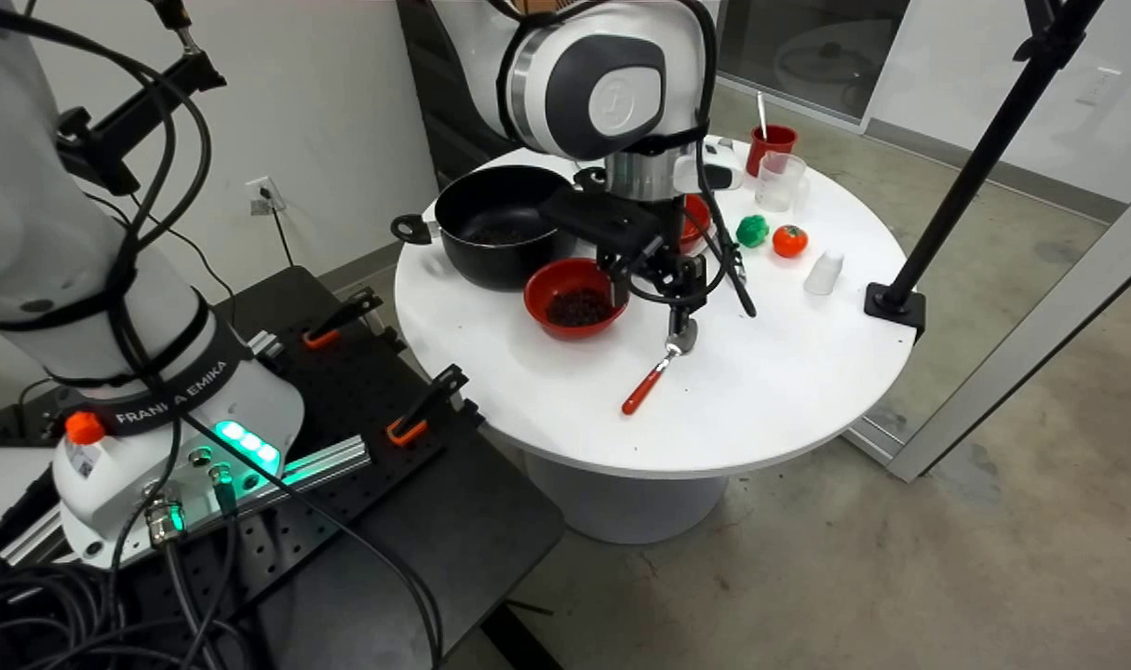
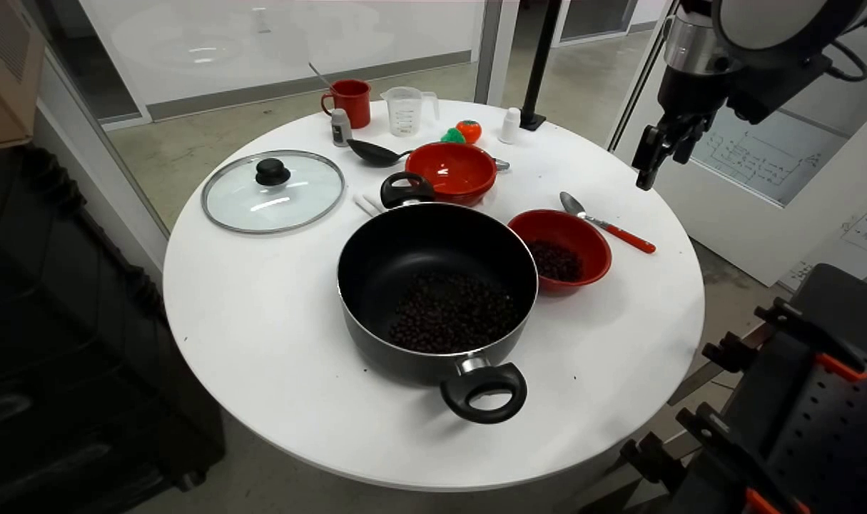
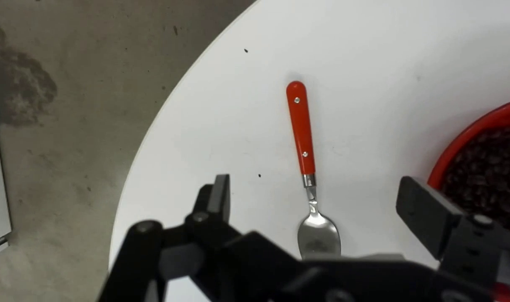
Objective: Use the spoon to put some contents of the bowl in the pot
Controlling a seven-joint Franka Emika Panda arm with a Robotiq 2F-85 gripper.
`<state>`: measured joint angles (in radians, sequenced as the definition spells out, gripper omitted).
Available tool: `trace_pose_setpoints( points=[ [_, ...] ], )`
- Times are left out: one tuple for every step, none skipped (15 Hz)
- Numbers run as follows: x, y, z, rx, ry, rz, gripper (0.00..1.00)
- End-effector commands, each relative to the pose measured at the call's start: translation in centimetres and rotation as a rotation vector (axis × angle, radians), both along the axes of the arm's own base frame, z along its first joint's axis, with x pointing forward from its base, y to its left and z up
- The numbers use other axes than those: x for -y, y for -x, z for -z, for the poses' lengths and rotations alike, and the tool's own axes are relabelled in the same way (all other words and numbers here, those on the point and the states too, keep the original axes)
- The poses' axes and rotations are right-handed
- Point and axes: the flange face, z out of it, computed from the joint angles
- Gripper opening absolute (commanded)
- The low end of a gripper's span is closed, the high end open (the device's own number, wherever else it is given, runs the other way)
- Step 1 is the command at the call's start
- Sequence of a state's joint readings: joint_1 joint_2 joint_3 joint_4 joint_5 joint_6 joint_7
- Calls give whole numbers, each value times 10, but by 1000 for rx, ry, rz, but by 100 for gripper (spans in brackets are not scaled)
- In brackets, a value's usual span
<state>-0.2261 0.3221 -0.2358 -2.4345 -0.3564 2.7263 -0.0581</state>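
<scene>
A: Where's the spoon (image 3: pixel 307 167)?

B: Flat on the round, smooth white table (image 2: pixel 262 321), near the red bowl (image 2: pixel 579 239). Slim red handle, two bright rivets, shiny oval metal head.

A: And the gripper (image 3: pixel 314 186)?

B: Fingers spread wide, black, blocky, raised off the table. From the wrist, the spoon shows between them, ungripped.

A: Bowl's contents?

B: Small, dark, bean-like grains (image 3: pixel 490 172), heaped low inside the glossy red curve. Similar ones lie over the floor of the pot (image 2: pixel 419 243): wide, black, round, with looped handles.

A: Pot against bowl?

B: Close beside; touching or apart, I cannot tell.

A: That glass lid (image 2: pixel 290 193)?

B: Clear flat disc, metal rim, black knob, lying on the table apart from the pot.
</scene>
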Motion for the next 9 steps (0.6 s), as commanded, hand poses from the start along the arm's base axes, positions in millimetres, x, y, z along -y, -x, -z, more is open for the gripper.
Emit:
trace_pose_setpoints(
  points=[
    [-7,4,-4,19,71,-111,100],
    [-8,3,-3,26,106,-147,100],
    [-8,1,-3,38,138,-181,100],
    [-6,0,-3,57,174,-203,100],
    [-5,-1,-4,69,198,-221,100],
    [-3,-2,-4,82,217,-224,100],
    [-2,-1,-3,92,229,-219,100],
    [-1,1,-1,93,229,-210,100],
    [0,3,3,93,221,-201,100]
  ],
)
